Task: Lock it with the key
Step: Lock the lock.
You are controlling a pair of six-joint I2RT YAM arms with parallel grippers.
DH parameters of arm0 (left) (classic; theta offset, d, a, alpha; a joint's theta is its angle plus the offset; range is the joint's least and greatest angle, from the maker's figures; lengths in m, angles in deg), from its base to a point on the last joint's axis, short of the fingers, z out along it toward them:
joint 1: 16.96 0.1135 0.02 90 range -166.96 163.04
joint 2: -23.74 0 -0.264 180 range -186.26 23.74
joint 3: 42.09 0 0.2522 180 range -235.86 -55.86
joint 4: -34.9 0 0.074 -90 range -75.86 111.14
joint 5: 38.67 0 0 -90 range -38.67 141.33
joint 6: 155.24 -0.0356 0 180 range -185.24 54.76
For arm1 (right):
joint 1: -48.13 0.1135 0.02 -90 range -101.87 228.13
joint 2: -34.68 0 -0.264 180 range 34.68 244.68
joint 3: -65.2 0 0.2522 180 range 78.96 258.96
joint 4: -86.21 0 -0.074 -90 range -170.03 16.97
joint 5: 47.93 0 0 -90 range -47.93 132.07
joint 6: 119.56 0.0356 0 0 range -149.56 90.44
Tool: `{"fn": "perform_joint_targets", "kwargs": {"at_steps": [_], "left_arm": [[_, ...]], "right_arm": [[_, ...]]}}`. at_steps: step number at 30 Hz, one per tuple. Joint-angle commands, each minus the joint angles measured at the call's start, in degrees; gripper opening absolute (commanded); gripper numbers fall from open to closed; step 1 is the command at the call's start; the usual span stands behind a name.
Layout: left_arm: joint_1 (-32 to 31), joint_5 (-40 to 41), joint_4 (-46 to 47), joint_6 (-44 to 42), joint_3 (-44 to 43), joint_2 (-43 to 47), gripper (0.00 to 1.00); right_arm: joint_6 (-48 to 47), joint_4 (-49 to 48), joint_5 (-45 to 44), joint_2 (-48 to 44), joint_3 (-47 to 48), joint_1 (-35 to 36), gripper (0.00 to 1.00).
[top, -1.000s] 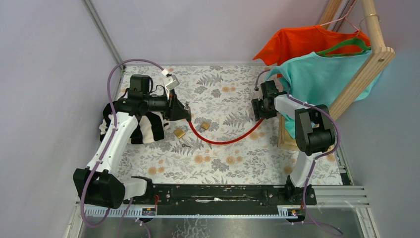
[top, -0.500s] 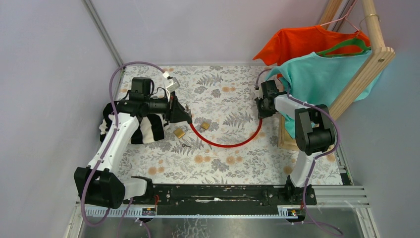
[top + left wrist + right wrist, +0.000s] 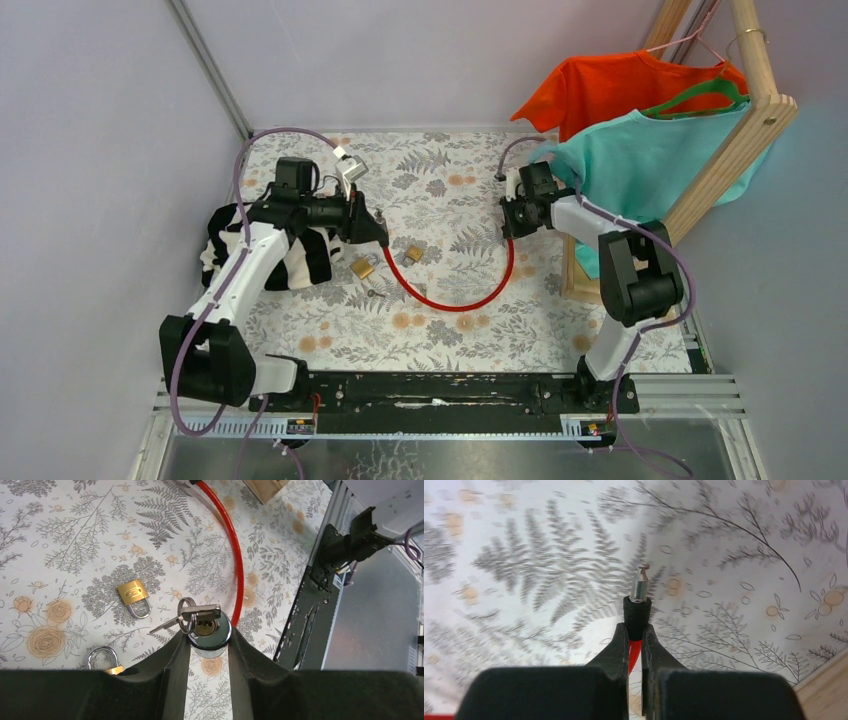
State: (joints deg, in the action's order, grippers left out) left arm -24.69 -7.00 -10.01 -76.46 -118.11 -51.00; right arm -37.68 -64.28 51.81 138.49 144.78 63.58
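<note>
Left pincer (image 3: 207, 636) grips lock barrel (image 3: 210, 629); right pincer (image 3: 634, 632) grips cable (image 3: 455, 304); padlock (image 3: 133, 592) lettering illegible.

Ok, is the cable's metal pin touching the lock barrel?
Apart. Top view: the right gripper holds the pin well clear of the lock barrel in the left gripper, bare tablecloth between.

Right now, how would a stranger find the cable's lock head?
Follow the red cable across the flowered table to the left end effector. It grips a chrome cylinder with a brass keyhole and ringed keys; the two brass padlocks nearby lie loose.
</note>
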Motion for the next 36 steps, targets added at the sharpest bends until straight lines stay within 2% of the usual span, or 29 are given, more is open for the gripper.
{"fn": "perform_joint_targets", "kwargs": {"at_steps": [1, 12, 21, 26, 36], "left_arm": [[-0.33, 2.23, 8.74, 3.09, -0.04, -2.34, 0.00], [-5.18, -0.13, 12.94, -1.13, -0.37, -5.31, 0.00], [-7.98, -4.54, 13.12, -4.92, -2.81, -6.87, 0.00], [-9.41, -2.37, 13.14, -4.62, -3.07, -7.23, 0.00], [-10.64, -2.04, 14.73, -3.43, -1.44, -6.38, 0.00]], "right_arm": [[-5.79, -2.08, 7.26, -7.21, 0.12, 3.07, 0.00], [-15.03, -1.94, 20.93, -19.02, -1.06, 7.16, 0.00], [-18.94, 4.94, 29.00, -22.86, 2.14, 13.59, 0.00], [-20.37, 8.30, 28.50, -22.00, 4.54, 18.33, 0.00], [-20.21, 10.91, 27.86, -18.57, 9.32, 23.10, 0.00]]}}
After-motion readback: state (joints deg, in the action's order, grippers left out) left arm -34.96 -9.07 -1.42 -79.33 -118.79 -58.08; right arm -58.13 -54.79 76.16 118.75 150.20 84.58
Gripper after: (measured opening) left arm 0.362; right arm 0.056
